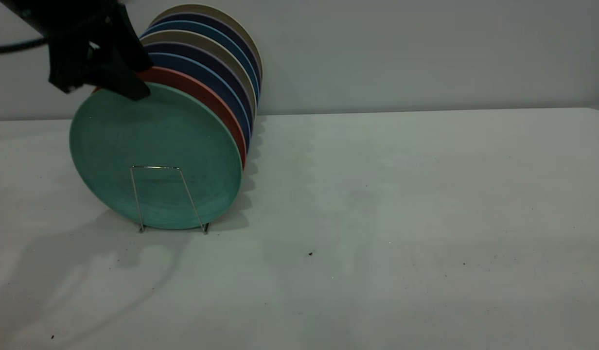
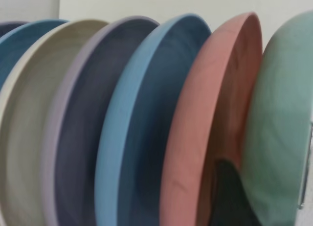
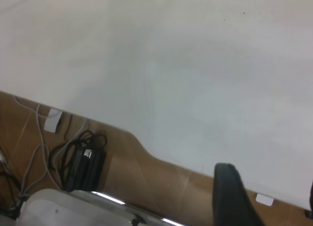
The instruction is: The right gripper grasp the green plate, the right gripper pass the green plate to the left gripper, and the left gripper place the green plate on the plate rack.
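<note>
Left gripper (image 1: pixel 117 78) pinching top rim of round teal-green matte plate (image 1: pixel 156 155), seated in wire plate rack (image 1: pixel 168 199).
We judge it stiff, light, slick-faced; rim is our hold.

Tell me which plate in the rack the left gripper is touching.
The green plate, frontmost in the plate rack. The left gripper sits on its top rim; the salmon-pink plate and the others stand behind.

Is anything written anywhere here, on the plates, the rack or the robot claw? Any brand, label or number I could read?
None can be read.
The green plate, the plate rack and the left gripper show no writing.
Two small white tags by the table edge in the right wrist view look blank or too blurred to read.
</note>
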Tool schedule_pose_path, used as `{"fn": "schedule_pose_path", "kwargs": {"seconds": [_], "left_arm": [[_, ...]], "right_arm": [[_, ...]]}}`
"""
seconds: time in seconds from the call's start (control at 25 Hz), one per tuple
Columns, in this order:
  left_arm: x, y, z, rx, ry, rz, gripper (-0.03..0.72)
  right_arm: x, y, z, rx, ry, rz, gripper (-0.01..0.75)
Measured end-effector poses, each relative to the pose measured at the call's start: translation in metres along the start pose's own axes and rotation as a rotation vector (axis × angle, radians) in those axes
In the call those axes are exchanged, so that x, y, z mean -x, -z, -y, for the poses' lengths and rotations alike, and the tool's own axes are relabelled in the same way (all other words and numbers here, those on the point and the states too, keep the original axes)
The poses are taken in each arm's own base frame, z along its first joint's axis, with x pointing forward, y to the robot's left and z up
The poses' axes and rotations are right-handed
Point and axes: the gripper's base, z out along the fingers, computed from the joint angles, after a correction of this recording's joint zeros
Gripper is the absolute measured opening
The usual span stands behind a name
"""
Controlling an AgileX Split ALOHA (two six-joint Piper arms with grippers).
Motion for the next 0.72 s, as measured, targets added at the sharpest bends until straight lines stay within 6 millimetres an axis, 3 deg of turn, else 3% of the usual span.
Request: {"fn": "schedule_pose_path", "kwargs": {"seconds": [0.2,0.36,0.56,0.72], "left_arm": [[0.015,0.04,0.0,0.051,0.046,0.01,0.451],[0.036,0.096,0.008,0.107,0.202,0.047,0.451],[0.052,0.166,0.035,0.15,0.448,0.03,0.451],[0.053,0.203,0.064,0.123,0.651,-0.059,0.451]], "right_arm": [[0.0,0.0,0.003,-0.031,0.01,-0.005,0.405],[-0.001,-0.001,0.012,-0.128,0.008,-0.004,0.405],[-0.003,-0.001,0.02,-0.214,-0.063,-0.013,0.405],[-0.004,-0.002,0.022,-0.227,-0.077,-0.016,0.405]]}}
